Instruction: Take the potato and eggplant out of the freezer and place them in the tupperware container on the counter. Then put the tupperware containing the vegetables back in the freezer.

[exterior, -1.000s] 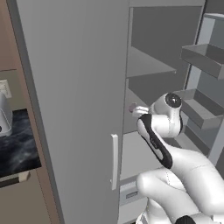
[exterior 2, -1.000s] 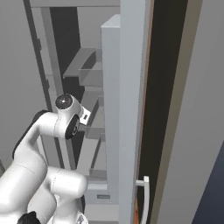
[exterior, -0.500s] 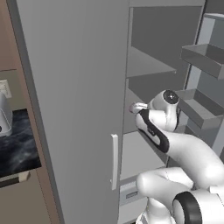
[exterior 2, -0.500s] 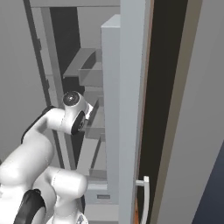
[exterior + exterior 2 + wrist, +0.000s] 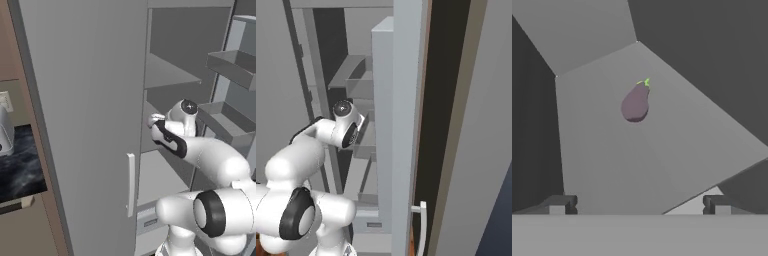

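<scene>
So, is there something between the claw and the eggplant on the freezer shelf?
Nothing visible. In the hand view the open claw faces the eggplant, which lies alone on the grey shelf; only bare shelf surface lies between them.

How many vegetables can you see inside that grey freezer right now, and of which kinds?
Eggplant, purple, lying on a grey shelf ahead of the open hand: 1
Total vegetables in sight: 1
</scene>
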You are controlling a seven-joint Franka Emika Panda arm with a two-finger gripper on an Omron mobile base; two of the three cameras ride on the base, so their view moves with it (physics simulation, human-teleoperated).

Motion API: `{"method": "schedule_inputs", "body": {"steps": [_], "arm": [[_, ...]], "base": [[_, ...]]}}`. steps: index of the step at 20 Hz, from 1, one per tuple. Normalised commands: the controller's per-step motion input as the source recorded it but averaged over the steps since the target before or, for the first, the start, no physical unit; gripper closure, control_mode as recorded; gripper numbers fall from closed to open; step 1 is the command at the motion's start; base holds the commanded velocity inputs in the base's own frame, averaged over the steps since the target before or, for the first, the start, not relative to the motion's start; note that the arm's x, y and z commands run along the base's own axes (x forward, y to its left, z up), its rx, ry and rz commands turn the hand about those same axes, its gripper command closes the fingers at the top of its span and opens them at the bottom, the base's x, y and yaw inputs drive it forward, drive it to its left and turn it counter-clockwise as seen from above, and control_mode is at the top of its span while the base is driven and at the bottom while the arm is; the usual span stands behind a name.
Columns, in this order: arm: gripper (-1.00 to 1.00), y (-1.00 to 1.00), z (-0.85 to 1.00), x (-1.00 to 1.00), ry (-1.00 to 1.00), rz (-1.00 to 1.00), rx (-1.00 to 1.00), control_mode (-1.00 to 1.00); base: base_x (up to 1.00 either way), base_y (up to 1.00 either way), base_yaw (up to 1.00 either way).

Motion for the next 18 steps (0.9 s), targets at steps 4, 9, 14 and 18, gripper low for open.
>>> {"method": "schedule_inputs", "body": {"steps": [4,9,14,18], "arm": [[-1.00,-0.04,-0.08,0.29,0.00,0.00,0.00,-1.00],[-1.00,-0.05,-0.09,0.34,0.00,0.00,0.00,-1.00],[-1.00,-0.05,-0.07,0.33,0.00,0.00,0.00,-1.00],[-1.00,-0.03,-0.09,0.30,0.00,0.00,0.01,-1.00]], "base": [[0.00,0.00,0.00],[0.00,0.00,0.00],[0.00,0.00,0.00],[0.00,0.00,0.00]]}}
